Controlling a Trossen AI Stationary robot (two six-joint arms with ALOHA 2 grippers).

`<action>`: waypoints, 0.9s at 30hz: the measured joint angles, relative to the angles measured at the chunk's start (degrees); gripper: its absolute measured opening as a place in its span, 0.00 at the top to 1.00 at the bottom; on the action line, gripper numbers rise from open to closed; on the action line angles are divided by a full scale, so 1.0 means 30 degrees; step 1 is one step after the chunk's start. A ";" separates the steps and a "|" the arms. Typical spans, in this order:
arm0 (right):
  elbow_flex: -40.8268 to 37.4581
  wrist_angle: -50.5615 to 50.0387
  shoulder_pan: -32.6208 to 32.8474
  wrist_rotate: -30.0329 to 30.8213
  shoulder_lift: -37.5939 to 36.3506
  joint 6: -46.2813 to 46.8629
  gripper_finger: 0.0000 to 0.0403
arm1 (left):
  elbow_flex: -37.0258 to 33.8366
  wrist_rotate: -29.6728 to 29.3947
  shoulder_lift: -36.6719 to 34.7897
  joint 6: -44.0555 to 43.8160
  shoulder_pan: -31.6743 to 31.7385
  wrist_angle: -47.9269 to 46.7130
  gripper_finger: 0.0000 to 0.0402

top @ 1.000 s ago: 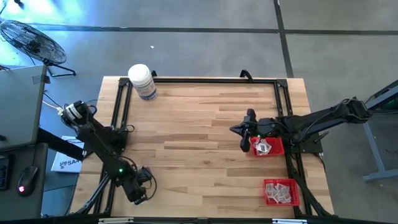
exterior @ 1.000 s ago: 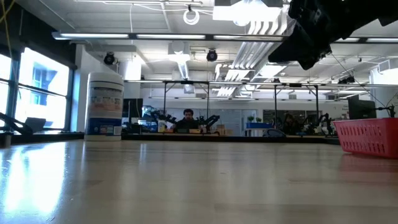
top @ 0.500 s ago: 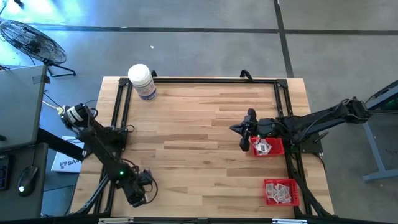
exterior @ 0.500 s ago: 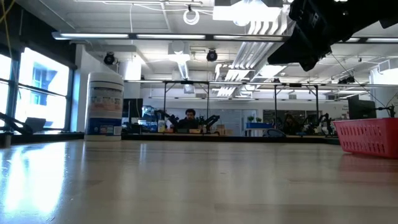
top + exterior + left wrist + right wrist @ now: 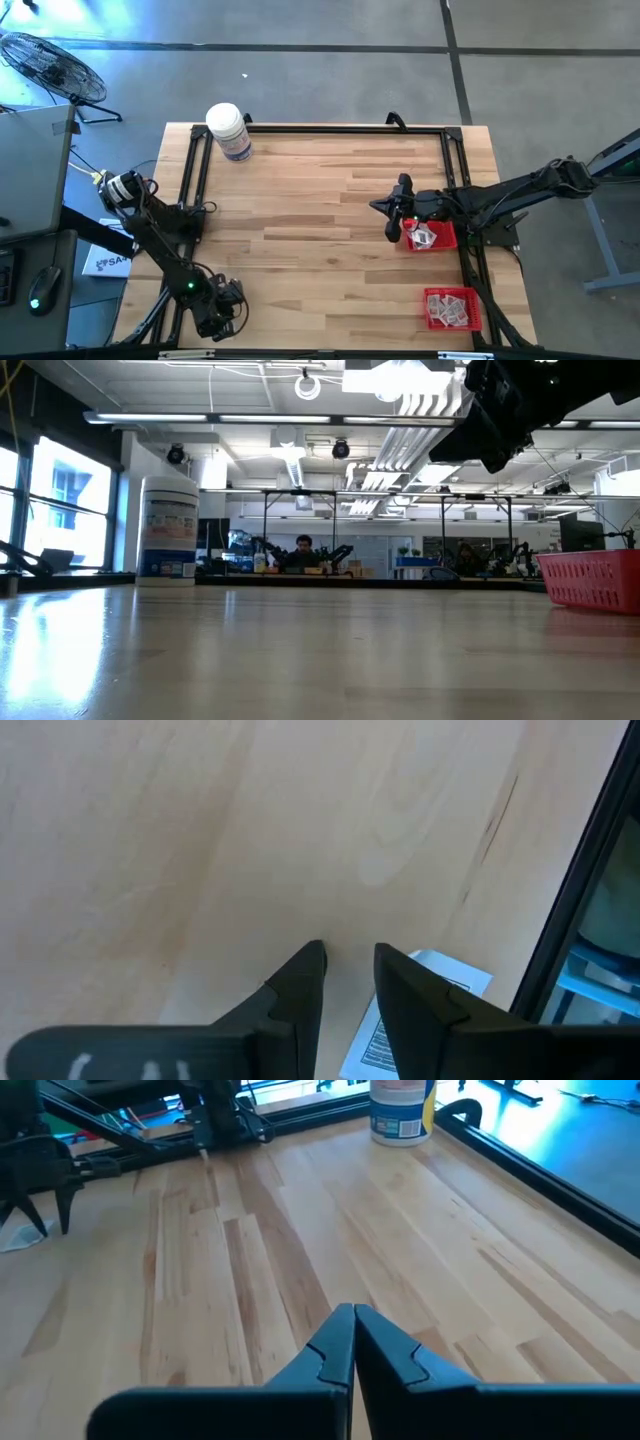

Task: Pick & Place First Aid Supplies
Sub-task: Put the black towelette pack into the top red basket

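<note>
A white printed first aid packet [image 5: 432, 982] lies flat on the wooden table [image 5: 320, 200] near its front left corner. My left gripper [image 5: 348, 958] points steeply down over it, open with a narrow gap, and one finger [image 5: 405, 990] covers part of the packet. In the high view this gripper [image 5: 218, 320] hides the packet. My right gripper [image 5: 391, 212] is shut and hangs above the table at the left side of a red mesh basket [image 5: 432, 237] holding packets. A second red basket [image 5: 452, 307] with packets stands nearer the front edge. My left gripper comes at the packet from above. One finger stands in front of the packet's near part [image 5: 372, 1038], so I cannot tell whether it touches it. The packet lies flat on the table.
A large white bottle [image 5: 229, 131] with a purple label stands at the far left corner. A black frame rail [image 5: 320, 128] runs around the table top. The wide middle of the table is bare wood. A red basket [image 5: 590, 578] shows at the right in the low view.
My left gripper has moved toward the table's near edge and a little down. The right arm and both baskets have kept still.
</note>
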 joint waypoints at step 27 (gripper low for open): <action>0.0015 0.0008 0.0021 -0.0374 0.0000 0.0089 0.99 | 0.4172 0.1186 0.1707 0.2287 0.0020 -0.4702 0.76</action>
